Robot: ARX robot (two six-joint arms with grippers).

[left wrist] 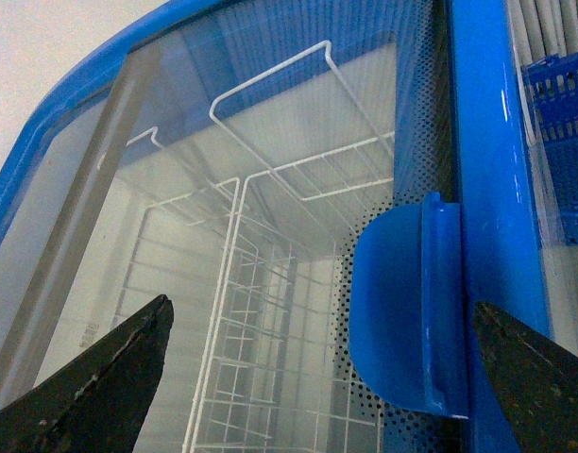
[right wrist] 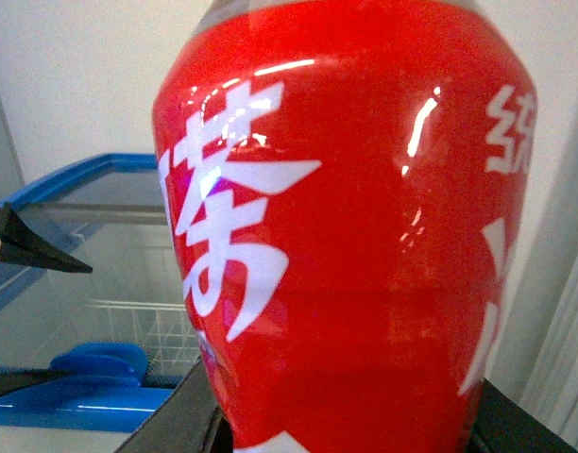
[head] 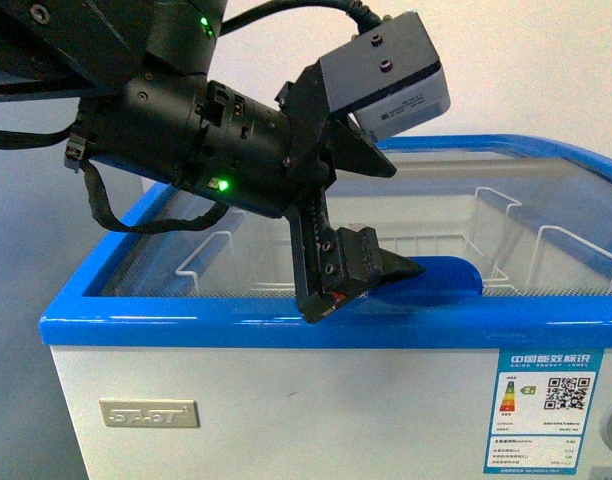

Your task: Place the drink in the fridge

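Left wrist view: left gripper (left wrist: pixel 319 311) jaws wide apart, nothing held. The two black fingertips (left wrist: pixel 128 368) straddle the blue handle (left wrist: pixel 402 311) of the sliding glass lid (left wrist: pixel 270 113). The handle sits between them, much closer to one finger than the other; can't tell if either pad touches it. Through the glass: white wire baskets (left wrist: pixel 261 311), and the fridge (left wrist: pixel 483 142) blue rim running alongside the handle. Front view: the left gripper (head: pixel 404 220) comes in from the upper left over the near edge of the fridge (head: pixel 286 325), tilted down. Its lower finger is at the left end of the handle (head: pixel 446 275), just above the near blue rim; the upper finger hangs over the glass lid (head: pixel 436 200), which is shut over the near part. More wire baskets (head: pixel 576 250) show under the glass to the far right. White front wall below the rim carries a brand plate (head: pixel 148 413) at left and an energy label (head: pixel 546 410) at right. Right wrist view: right gripper (right wrist: pixel 346 425) is closed around the drink (right wrist: pixel 346 236), a red bottle with big white characters that fills most of the frame, with dark fingers (right wrist: pixel 171 420) flanking its lower part. The drink is outside the fridge (right wrist: pixel 91 179), whose blue rim, handle (right wrist: pixel 100 363) and glass show past the bottle, well apart from it.
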